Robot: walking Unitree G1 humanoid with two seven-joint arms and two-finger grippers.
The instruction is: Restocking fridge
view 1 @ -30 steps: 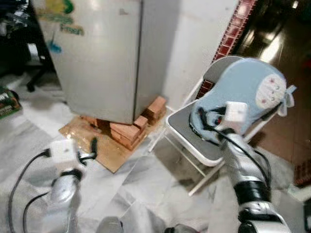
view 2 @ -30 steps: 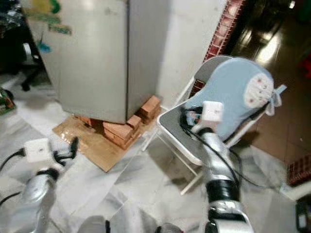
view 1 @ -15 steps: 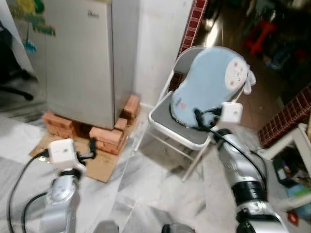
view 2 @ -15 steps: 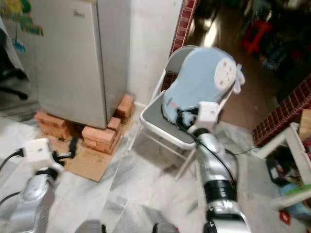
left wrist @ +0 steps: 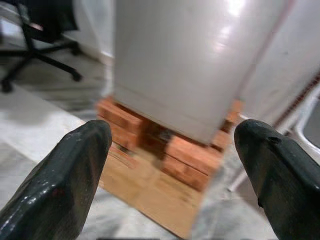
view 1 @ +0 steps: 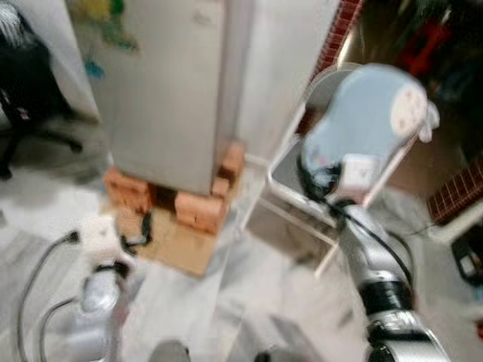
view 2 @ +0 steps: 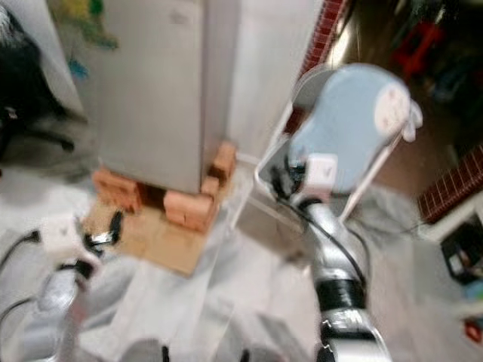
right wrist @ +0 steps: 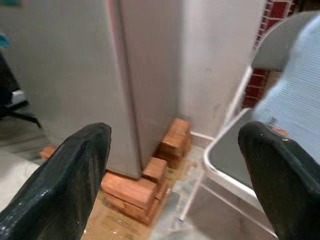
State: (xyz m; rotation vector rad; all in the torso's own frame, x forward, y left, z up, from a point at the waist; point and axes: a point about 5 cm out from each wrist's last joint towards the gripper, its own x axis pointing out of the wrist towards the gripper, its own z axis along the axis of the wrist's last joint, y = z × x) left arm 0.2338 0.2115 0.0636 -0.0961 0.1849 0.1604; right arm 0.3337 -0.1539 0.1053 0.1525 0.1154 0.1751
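Note:
A small silver fridge stands shut against the wall, raised on red bricks over a sheet of cardboard. Low on the left hangs my left gripper, near the cardboard. It stands open in the left wrist view, and the fridge lies ahead of it. My right gripper is raised in front of the folding chair. It is open too, with nothing between its fingers.
A white folding chair with a light blue cushion stands right of the fridge. A black office chair is at the far left. A brick pillar and a dark room lie behind. The floor is pale marble.
The whole picture has swung and blurred, so my head has moved. The fridge now sits nearer the middle. Both arms have moved sideways too.

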